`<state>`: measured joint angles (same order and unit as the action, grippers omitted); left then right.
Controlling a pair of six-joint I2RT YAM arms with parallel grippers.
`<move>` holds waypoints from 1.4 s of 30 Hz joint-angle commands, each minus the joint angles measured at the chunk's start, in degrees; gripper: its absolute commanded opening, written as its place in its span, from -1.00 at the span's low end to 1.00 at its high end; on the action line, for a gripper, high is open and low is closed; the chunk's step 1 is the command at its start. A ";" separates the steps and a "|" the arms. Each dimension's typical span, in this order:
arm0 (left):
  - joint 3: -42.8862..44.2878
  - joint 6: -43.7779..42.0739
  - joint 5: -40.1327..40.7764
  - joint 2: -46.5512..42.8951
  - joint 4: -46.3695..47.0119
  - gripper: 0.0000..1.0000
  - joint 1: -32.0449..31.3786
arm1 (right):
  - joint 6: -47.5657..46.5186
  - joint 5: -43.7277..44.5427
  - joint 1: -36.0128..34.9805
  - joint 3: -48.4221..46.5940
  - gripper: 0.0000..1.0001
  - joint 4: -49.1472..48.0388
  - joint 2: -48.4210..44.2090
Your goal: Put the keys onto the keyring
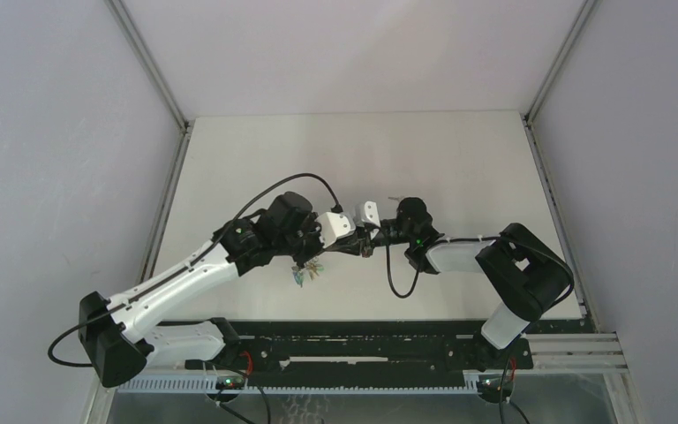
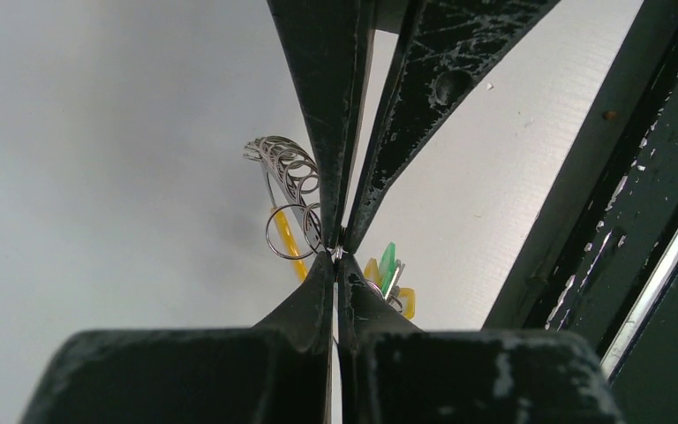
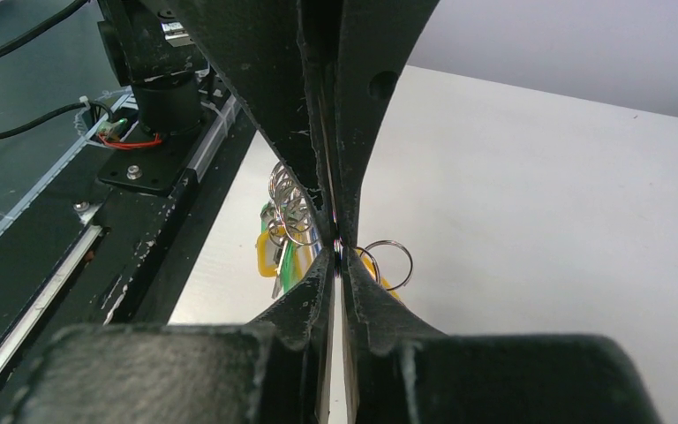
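The left gripper [image 2: 336,265] and right gripper [image 3: 337,256] meet tip to tip above the table [image 1: 459,159], towards its near edge. Each has its jaws pressed together on the coiled keyring [image 2: 287,172]. Yellow and green keys [image 2: 388,276] hang just beside the tips.

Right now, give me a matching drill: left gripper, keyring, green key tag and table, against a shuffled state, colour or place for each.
1. left gripper
2. keyring
3. green key tag
4. table

A. white
B. silvery coils
C. shut, tip to tip with the right gripper
D. hanging beside a yellow tag

Pairs: 1-C, 2-B, 3-D, 4-A
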<state>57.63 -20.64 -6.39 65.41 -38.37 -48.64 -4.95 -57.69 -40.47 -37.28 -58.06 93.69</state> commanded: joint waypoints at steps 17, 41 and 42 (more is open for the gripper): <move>1.23 -0.29 -3.89 -2.90 4.63 -0.84 -0.49 | 0.17 0.40 -0.20 -2.91 -1.00 1.46 -1.15; -35.41 26.48 -8.58 -25.67 57.95 -0.03 8.45 | 18.37 -0.90 4.70 0.04 -1.00 -23.32 -0.13; -36.63 26.54 -8.30 -26.14 59.86 -0.05 8.66 | 18.50 -1.08 4.70 0.13 -1.00 -23.38 -0.21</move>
<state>25.41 0.08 -15.44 41.41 2.61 -40.69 11.14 -58.46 -36.07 -37.30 -76.79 94.32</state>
